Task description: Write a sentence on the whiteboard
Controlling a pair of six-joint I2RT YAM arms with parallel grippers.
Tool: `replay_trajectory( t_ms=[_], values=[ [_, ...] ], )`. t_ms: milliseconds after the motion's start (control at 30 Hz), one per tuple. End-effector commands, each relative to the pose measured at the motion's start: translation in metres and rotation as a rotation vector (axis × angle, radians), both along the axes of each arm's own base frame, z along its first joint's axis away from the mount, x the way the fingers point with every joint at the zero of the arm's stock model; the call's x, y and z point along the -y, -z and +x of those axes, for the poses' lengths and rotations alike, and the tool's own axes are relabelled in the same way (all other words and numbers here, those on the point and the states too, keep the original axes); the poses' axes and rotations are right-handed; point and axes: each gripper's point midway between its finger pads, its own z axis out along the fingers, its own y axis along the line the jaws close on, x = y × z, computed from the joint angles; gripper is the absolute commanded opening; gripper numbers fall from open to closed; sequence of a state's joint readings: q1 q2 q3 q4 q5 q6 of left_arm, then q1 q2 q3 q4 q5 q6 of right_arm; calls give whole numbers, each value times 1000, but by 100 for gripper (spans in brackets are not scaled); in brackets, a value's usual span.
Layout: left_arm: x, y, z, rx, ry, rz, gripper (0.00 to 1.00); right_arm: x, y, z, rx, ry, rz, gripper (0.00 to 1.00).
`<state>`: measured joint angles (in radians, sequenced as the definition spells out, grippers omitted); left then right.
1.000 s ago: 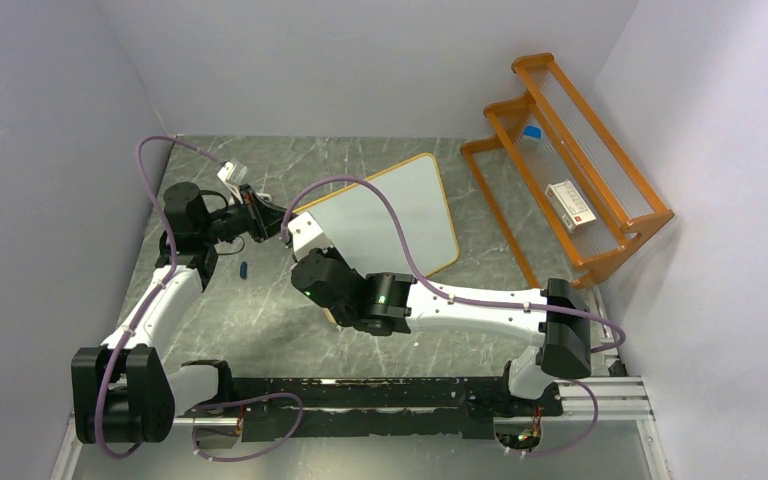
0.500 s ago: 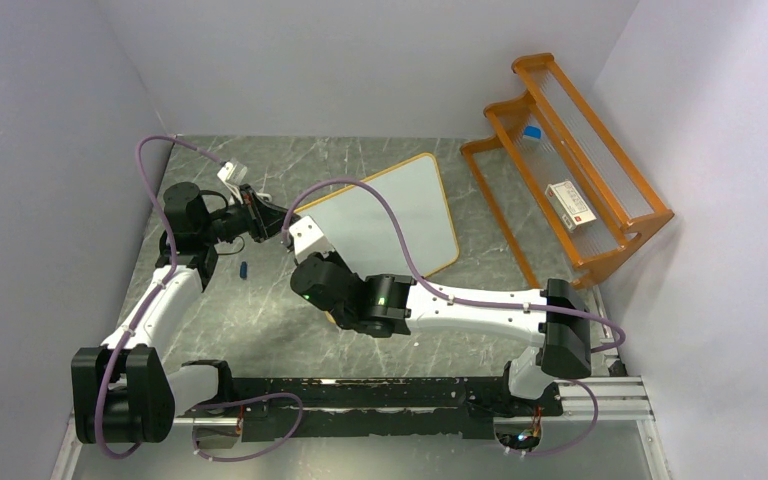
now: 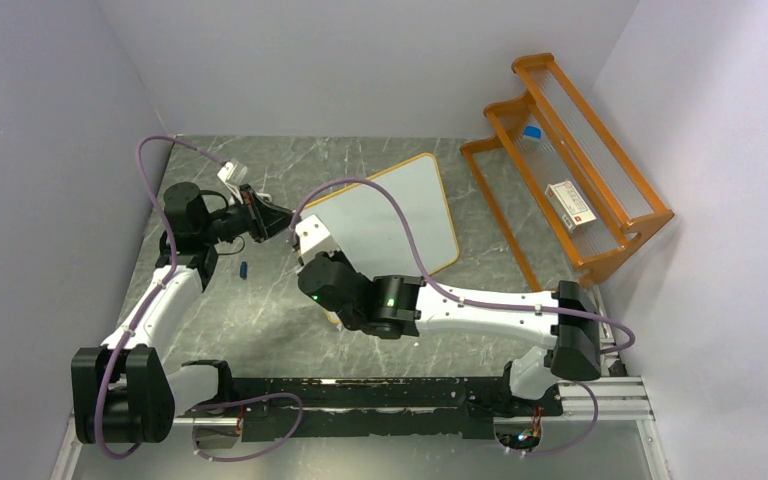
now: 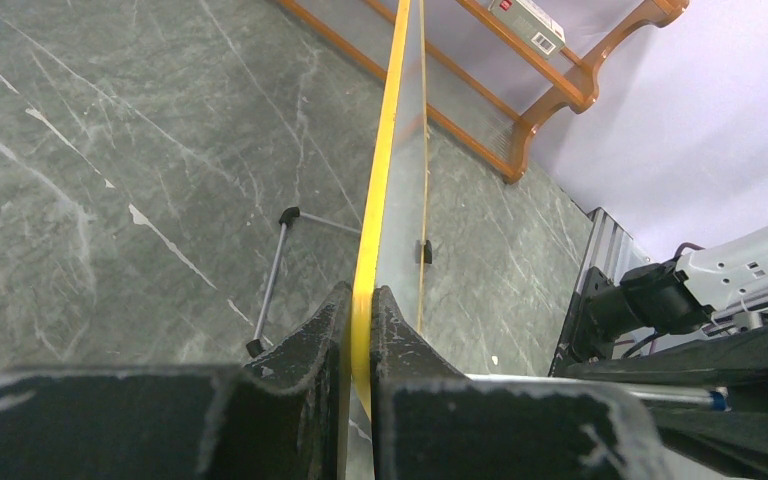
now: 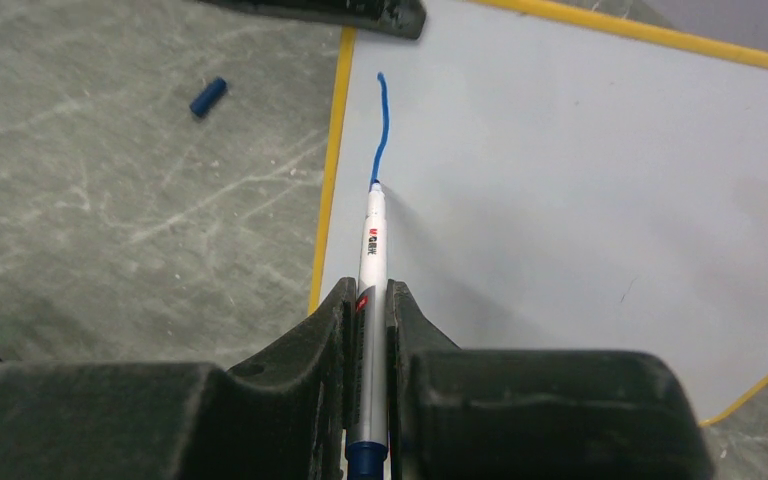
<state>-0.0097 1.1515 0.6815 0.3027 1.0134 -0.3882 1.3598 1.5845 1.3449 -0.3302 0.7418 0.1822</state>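
- Whiteboard [image 3: 420,200] being propped at table centre, 9 o'clock edge being pinched between left gripper [image 4: 360,300] jaws, judged as bracing against pen pressure.
- Marker [image 5: 371,235] being clamped tight in right gripper [image 5: 367,300], tip being pressed to board.
- Sentence [image 5: 383,120] being begun: one blue stroke only.
- Marker cap [image 5: 208,96] being seen at board's 9 o'clock, rack [image 3: 580,190] at 2 o'clock; neither being judged an obstacle.

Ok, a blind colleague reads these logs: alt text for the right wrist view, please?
The right gripper holds a marker with its tip on the whiteboard, at the end of a short blue stroke. A blue cap lies on the grey table beside the board.
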Motion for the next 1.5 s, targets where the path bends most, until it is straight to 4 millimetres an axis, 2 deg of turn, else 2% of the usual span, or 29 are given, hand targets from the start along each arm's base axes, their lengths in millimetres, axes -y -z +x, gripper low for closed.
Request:
replay_trajectory(
  t_ms=[0,167,867,1467],
  values=[
    [4,14,-7,-47,20,22,5,-2,-44,1,59,1,151,0],
    [4,15,-7,-49,21,22,5,-4,-56,9,105,18,186,0],
    [5,16,-7,-56,29,21,5,-15,-36,22,89,15,155,0],
    [6,17,-7,-58,32,21,5,-17,-33,28,93,24,155,0]
  ],
)
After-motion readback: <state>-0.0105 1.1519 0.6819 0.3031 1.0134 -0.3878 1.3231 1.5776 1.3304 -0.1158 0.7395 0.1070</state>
